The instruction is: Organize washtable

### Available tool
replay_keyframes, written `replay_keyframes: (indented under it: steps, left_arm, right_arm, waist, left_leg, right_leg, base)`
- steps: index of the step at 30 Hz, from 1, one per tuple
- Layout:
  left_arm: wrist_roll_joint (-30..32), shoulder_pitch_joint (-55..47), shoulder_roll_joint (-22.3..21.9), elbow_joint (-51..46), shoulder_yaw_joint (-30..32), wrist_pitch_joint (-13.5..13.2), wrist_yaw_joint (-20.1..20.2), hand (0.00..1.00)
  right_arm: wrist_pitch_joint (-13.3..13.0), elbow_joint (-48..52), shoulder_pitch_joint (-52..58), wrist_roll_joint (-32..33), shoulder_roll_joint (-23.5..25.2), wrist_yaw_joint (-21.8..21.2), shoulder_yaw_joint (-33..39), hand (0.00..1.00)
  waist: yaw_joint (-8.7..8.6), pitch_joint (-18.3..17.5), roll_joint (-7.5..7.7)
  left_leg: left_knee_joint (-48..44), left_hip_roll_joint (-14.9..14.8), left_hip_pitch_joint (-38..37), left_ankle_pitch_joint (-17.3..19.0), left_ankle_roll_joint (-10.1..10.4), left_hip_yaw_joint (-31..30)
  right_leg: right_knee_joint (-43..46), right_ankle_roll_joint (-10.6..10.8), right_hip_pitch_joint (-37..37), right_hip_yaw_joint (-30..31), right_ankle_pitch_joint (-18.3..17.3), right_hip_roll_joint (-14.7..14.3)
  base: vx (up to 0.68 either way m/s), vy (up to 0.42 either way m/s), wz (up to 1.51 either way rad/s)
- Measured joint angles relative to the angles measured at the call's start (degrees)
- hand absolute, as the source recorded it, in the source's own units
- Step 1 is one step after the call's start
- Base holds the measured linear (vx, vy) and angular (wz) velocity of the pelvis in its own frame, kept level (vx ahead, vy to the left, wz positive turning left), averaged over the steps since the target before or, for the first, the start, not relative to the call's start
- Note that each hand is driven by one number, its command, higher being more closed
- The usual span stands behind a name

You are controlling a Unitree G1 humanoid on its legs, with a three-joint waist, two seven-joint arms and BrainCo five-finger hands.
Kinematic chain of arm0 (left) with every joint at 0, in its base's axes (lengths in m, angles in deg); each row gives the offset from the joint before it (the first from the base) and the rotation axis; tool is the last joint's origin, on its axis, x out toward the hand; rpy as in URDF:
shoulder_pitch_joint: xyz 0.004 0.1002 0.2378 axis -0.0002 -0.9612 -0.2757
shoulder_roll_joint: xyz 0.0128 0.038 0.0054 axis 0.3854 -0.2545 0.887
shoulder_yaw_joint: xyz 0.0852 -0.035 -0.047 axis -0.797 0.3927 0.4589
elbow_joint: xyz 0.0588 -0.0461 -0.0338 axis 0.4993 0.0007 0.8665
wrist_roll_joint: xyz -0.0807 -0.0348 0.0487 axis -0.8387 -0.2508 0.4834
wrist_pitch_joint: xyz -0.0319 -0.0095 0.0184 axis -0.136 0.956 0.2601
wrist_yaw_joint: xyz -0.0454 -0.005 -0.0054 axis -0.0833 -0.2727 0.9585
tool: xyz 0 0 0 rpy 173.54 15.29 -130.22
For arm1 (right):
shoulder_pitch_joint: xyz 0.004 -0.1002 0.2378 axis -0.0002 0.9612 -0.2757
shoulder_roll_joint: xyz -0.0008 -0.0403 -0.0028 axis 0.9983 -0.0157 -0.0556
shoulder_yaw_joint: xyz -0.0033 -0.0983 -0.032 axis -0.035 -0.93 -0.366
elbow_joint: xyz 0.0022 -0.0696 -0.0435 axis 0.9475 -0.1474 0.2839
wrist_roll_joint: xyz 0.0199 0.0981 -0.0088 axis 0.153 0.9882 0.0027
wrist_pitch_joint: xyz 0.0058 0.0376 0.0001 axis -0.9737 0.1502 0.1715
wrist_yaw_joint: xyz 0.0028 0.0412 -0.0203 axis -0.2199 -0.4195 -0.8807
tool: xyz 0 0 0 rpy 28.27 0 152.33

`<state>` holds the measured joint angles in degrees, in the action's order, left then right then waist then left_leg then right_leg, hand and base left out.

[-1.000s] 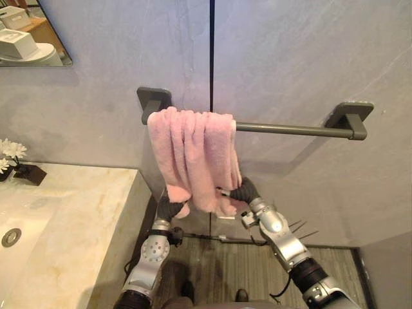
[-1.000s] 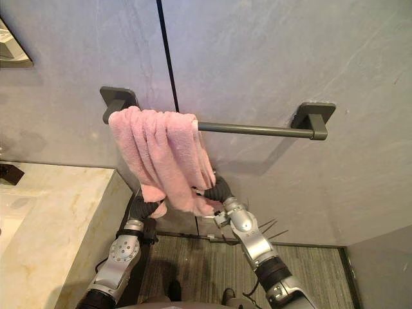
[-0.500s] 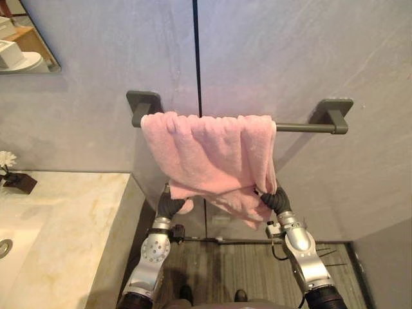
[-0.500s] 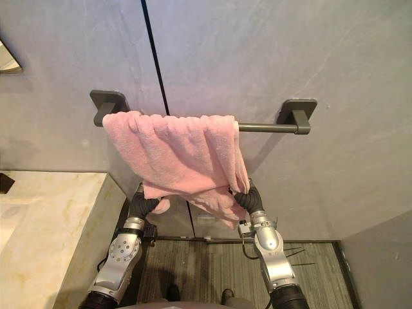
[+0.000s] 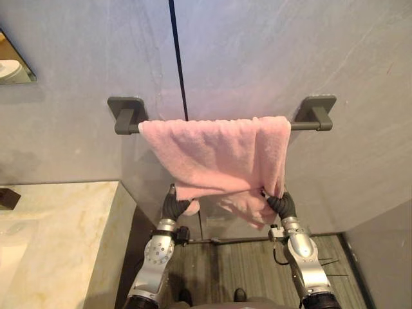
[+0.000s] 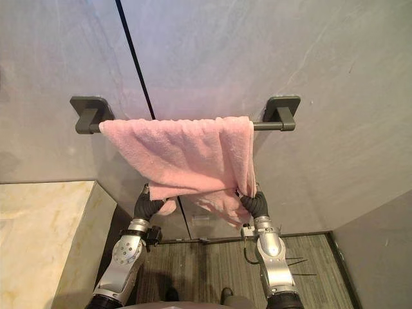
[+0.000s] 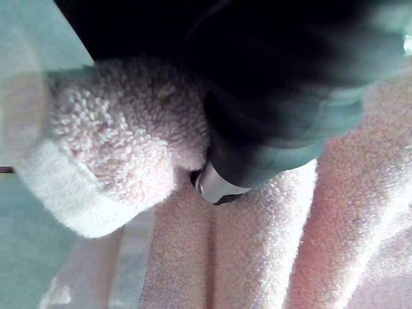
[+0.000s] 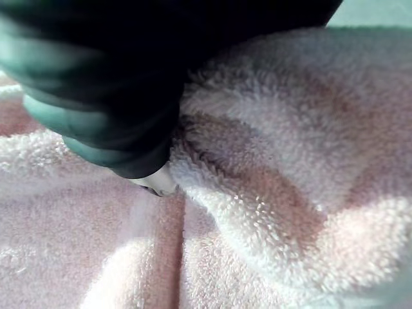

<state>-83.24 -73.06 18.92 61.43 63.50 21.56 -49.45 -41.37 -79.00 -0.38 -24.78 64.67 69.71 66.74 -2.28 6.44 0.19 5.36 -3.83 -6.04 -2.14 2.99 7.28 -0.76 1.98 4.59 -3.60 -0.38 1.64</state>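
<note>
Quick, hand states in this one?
Left hand: closed on the pink towel's lower left corner.
Right hand: closed on its lower right corner.

Both your arms are the same build: chunky, rounded silver-grey shells. The left arm has a round disc joint dotted with small dark screw holes, and the right arm ends in a black band at the near end. The left hand and right hand each wear a dark ribbed cover, and there's a small black fitting at each wrist.
</note>
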Motion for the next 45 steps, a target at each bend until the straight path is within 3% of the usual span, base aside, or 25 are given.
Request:
replay_keyframes:
  steps: [5,14,15,16,27,34,41,45]
  left_arm:
    - [-1.8,-0.5,-0.1,5.6,0.0,0.3,0.1,1.00]
    - [-3.9,-0.3,-2.2,11.8,2.1,0.7,0.5,1.00]
    - [-3.9,-0.2,-2.2,12.2,2.2,0.7,0.5,1.00]
    - [-3.9,-0.2,-2.2,12.3,2.2,0.7,0.5,0.00]
    - [-6.1,-0.8,-2.3,14.0,4.3,1.2,0.0,0.00]
    - [-8.5,-2.7,-2.3,14.6,5.4,2.0,-0.6,0.00]
    - [-10.7,-6.8,-1.2,16.3,11.1,3.0,-1.9,0.00]
    - [-11.1,-7.2,-1.1,15.6,12.9,3.1,-2.0,0.00]
  right_arm:
    - [-0.1,-3.9,-1.7,-1.2,1.1,0.0,0.0,1.00]
    - [-0.3,-8.8,-4.4,-7.9,1.5,0.1,-0.1,1.00]
    - [-0.3,-9.4,-4.6,-8.5,1.6,0.2,-0.1,0.00]
    - [-0.3,-9.8,-4.9,-8.9,1.6,0.4,-0.1,0.00]
    - [-0.1,-13.3,-4.9,-7.5,2.5,4.4,2.4,0.00]
    - [1.3,-15.2,-3.0,-0.8,3.5,5.3,5.4,0.00]
    - [1.5,-16.7,1.3,11.4,3.5,6.2,12.2,0.00]
    - [2.3,-16.5,4.3,12.4,3.5,7.0,14.8,0.00]
  waist:
    - [0.04,-0.8,-1.36]
    - [0.06,-1.0,-1.21]
    - [0.05,-1.0,-1.18]
    - [0.05,-1.0,-1.14]
    - [0.07,-1.1,-0.16]
    - [-0.01,-1.0,-0.06]
    - [0.11,-0.9,0.15]
    - [0.13,-0.9,0.16]
  left_leg:
    - [0.0,0.2,-0.3,0.0,0.0,-0.3]
    - [0.5,0.4,-0.6,0.0,0.0,-1.1]
    - [0.5,0.5,-0.7,0.0,0.0,-1.2]
    - [0.5,0.5,-0.7,0.0,0.0,-1.3]
    - [0.5,0.6,-0.8,0.0,0.0,-2.4]
    - [0.5,0.6,-1.5,0.1,-0.1,-2.1]
    - [0.5,0.5,-1.7,0.1,-0.1,-2.1]
    - [0.5,0.1,-1.7,0.1,-0.1,-2.0]
  right_leg:
    - [0.6,0.5,0.1,-0.3,-0.3,0.3]
    - [0.4,0.7,0.5,-1.1,-0.5,0.5]
    - [0.3,0.7,0.7,-1.1,-0.5,0.5]
    - [0.2,0.7,0.8,-1.2,-0.5,0.5]
    - [-1.4,0.7,2.3,-2.6,-0.5,0.6]
    - [-1.5,0.7,3.3,-2.5,-0.5,0.6]
    - [-1.5,0.7,3.3,-2.5,-0.5,0.6]
    - [-1.5,0.7,3.3,-2.4,-0.5,0.6]
  base:
    - [-0.01,0.000,0.02]
    - [-0.01,-0.002,0.04]
    - [0.00,0.000,0.00]
    - [0.01,-0.007,0.05]
    - [0.00,-0.008,0.06]
    - [0.00,0.000,0.00]
    - [-0.02,-0.003,0.00]
    - [0.00,0.000,0.00]
